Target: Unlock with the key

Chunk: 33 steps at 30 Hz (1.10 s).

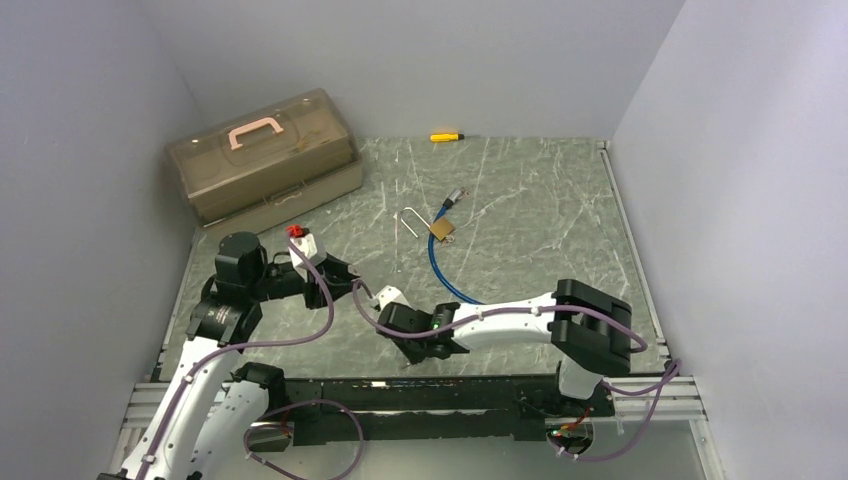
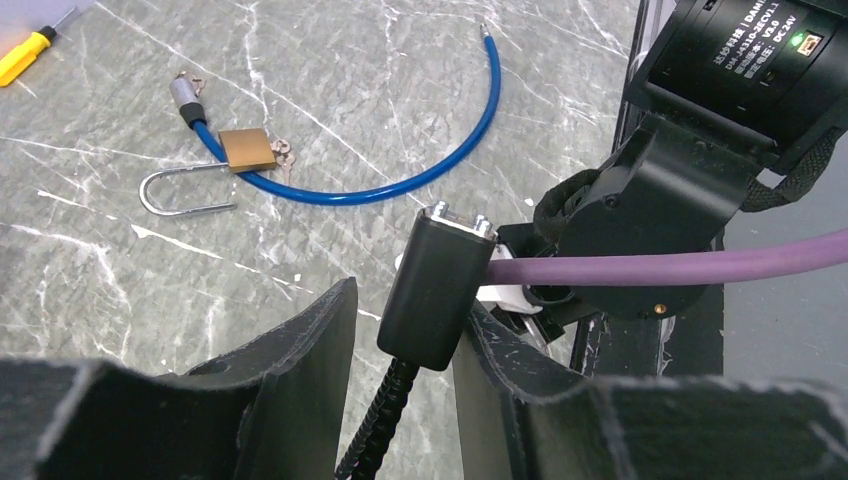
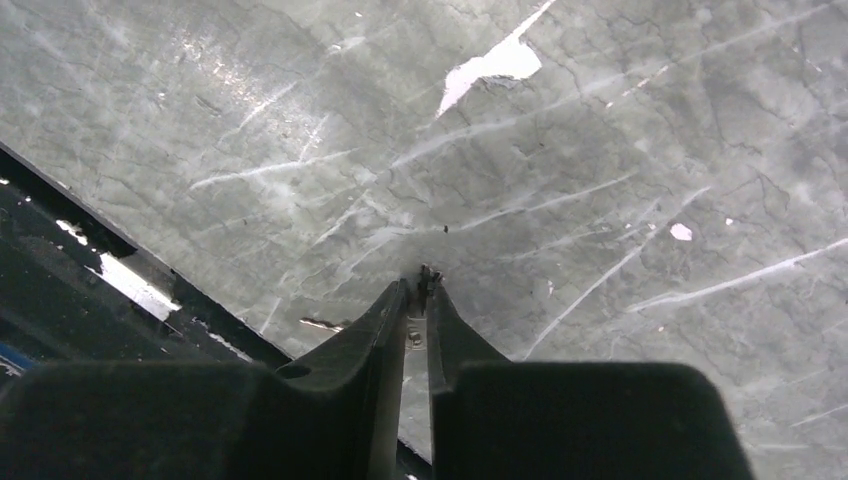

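The brass padlock (image 1: 441, 229) (image 2: 247, 149) lies mid-table on a blue cable (image 1: 445, 275) (image 2: 400, 185), its silver shackle (image 1: 409, 222) (image 2: 180, 192) stretched out to one side. My right gripper (image 1: 390, 300) (image 3: 423, 285) is low over the table near the front edge. Its jaws are pressed on a thin metal piece seen edge-on, the key (image 3: 427, 274), whose tip sticks out past the fingertips. My left gripper (image 1: 340, 272) (image 2: 405, 300) sits beside the right wrist with its jaws apart. A black cable plug (image 2: 435, 290) stands between them in view, with a gap on its left.
A translucent brown toolbox (image 1: 265, 160) with a pink handle stands at the back left. A yellow screwdriver (image 1: 447, 136) (image 2: 25, 55) lies by the back wall. Purple cables (image 1: 330, 310) loop round both wrists. The black front rail (image 1: 430, 385) runs below the grippers.
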{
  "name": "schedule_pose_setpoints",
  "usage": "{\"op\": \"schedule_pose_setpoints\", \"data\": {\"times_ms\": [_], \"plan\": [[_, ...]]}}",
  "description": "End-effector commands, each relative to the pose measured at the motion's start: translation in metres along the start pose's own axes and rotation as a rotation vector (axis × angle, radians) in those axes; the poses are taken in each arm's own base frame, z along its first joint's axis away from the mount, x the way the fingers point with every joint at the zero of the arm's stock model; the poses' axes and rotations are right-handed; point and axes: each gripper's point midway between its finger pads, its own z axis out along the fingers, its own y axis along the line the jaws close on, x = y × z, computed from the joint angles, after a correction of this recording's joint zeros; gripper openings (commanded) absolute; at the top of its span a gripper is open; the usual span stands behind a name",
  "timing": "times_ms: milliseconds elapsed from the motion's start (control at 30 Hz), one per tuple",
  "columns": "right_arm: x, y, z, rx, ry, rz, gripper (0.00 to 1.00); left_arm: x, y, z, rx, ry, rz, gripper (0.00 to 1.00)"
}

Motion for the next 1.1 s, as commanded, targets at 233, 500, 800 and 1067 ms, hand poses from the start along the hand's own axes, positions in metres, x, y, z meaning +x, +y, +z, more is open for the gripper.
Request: {"op": "schedule_pose_setpoints", "data": {"times_ms": [233,500,800,1067], "plan": [[-0.002,-0.036,-0.017,0.084,-0.132,0.023,0.0,-0.017,0.004,0.001,0.005,-0.037,0.074,0.0],[-0.041,-0.036,-0.056,-0.14,-0.39,0.133,0.0,-0.004,-0.003,0.005,0.079,-0.025,0.082,0.0],[-0.096,-0.045,-0.13,-0.344,-0.65,0.169,0.0,0.015,-0.015,0.017,0.179,-0.002,0.155,0.0],[-0.121,-0.051,-0.185,-0.515,-0.811,0.179,0.0,0.058,-0.016,0.041,0.205,0.083,0.276,0.0]]}}
